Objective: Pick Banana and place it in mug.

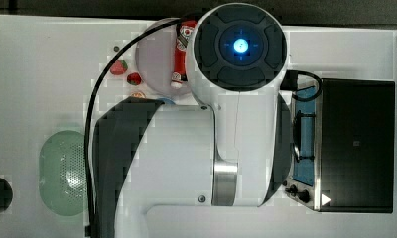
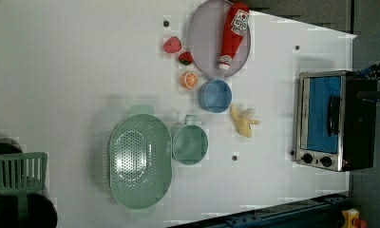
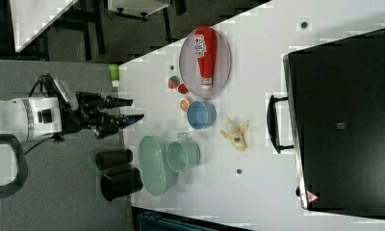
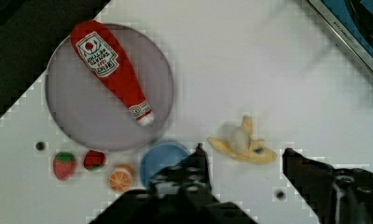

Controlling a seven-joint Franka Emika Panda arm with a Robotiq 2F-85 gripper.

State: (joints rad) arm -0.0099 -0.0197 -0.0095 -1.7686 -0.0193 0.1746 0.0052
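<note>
**Banana lying free on the table, fingers spread and empty above it**

In the wrist view the gripper (image 4: 243, 156) is hanging over the table (image 4: 278, 70) with its two dark fingers (image 4: 196, 168) standing apart, released and grasping nothing. The banana (image 4: 243, 144) is showing in the gap between the fingertips, lying on the surface below them and untouched. In the right view the gripper (image 3: 133, 109) is hovering well off the table, at about 9 o'clock from the objects.

In the left view the banana (image 2: 244, 121) is sitting at about 2 o'clock from the mug (image 2: 190, 144) and at about 5 o'clock from the blue bowl (image 2: 215, 95). Bare tabletop is lying around it on every side: the toaster oven (image 2: 330, 121) is standing well apart at 3 o'clock. The mug is touching, or just beside, the green colander (image 2: 139, 160) at its 9 o'clock.

The banana is looking pale yellow and partly peeled, its skin flaps splaying outward around a whitish core. The mug is standing upright with its mouth open, pale mint green, with a short handle.
</note>
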